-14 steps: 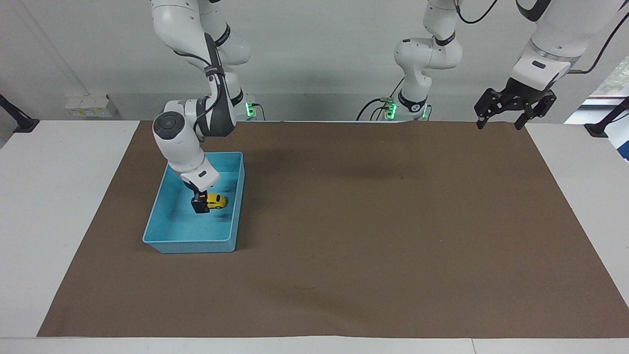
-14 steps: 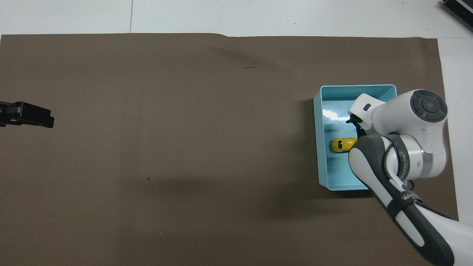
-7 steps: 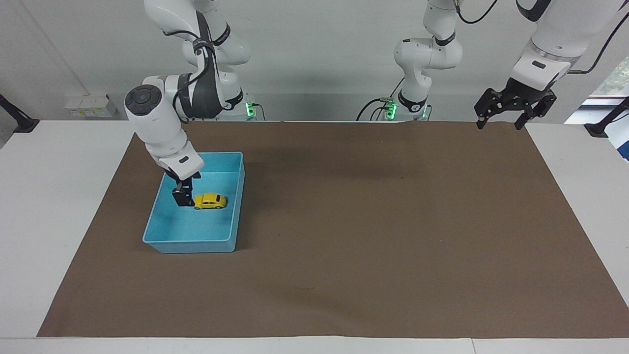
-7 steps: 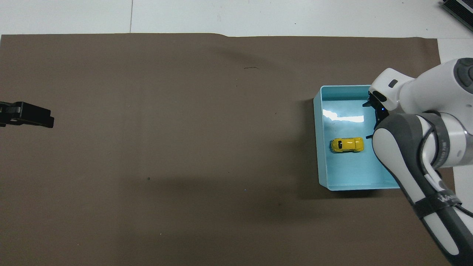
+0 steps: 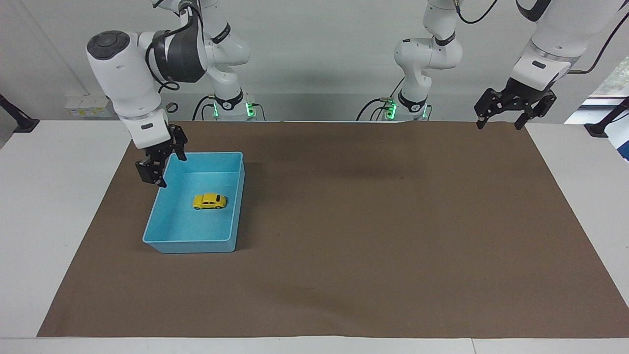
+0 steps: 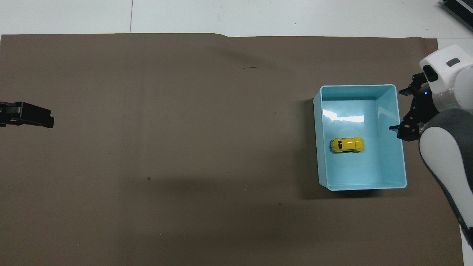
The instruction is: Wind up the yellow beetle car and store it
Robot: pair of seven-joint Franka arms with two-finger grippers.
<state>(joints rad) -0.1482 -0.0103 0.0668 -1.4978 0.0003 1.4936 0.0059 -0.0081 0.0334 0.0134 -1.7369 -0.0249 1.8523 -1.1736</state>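
So the yellow beetle car point(image 5: 210, 201) sat on its wheels on the floor of the blue bin point(image 5: 162, 240), roughly mid-bin, nothing else in there with it. Right gripper point(image 5: 160, 165) hung in the air over the bin's wall on the right arm's side, jaws spread wide and holding nothing. Left gripper point(image 5: 502, 118) waited well away from the bin, over the brown mat's point(image 5: 373, 236) side at the left arm's end, jaws wide too and empty. Bin stood on that mat, which covered most of the white table point(image 5: 44, 221). Plain pale wall past the arm bases.
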